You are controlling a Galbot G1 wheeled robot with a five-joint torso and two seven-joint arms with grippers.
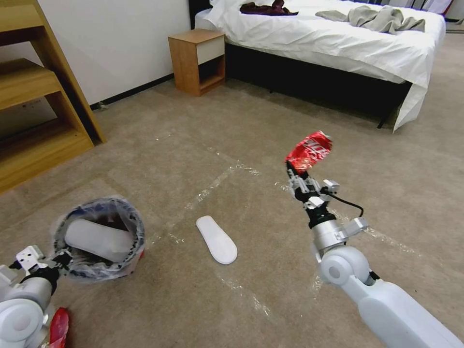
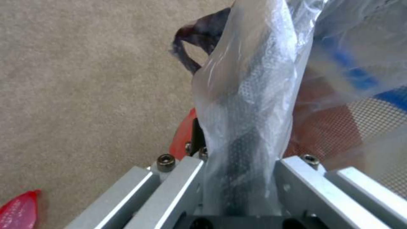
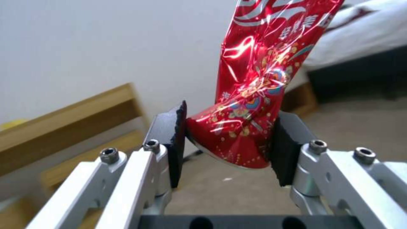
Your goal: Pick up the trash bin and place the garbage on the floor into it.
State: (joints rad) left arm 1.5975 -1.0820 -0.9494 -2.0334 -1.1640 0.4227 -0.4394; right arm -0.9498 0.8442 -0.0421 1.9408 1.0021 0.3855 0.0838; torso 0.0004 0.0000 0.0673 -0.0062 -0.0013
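My left gripper (image 1: 62, 259) is shut on the near rim of the trash bin (image 1: 137, 227), a small red bucket with a clear, blue-printed liner, at the lower left. A white slipper (image 1: 98, 239) lies inside it. In the left wrist view the gripper (image 2: 241, 171) pinches the liner and rim, with the bin's red wall (image 2: 335, 127) beside it. My right gripper (image 1: 296, 175) is raised above the floor (image 1: 270, 121) at centre right, shut on a crushed red drink can (image 1: 308, 151). The can (image 3: 254, 95) stands wedged between the black pads (image 3: 283, 149). Another white slipper (image 1: 216, 239) lies on the carpet between the arms.
A red wrapper (image 1: 59, 328) lies by my left arm, also seen on the carpet (image 2: 19, 210). Wooden shelving (image 1: 38, 106) stands at the left, a nightstand (image 1: 197, 60) and a bed (image 1: 338, 43) at the back. Shiny tape strips (image 1: 215, 183) cross the carpet.
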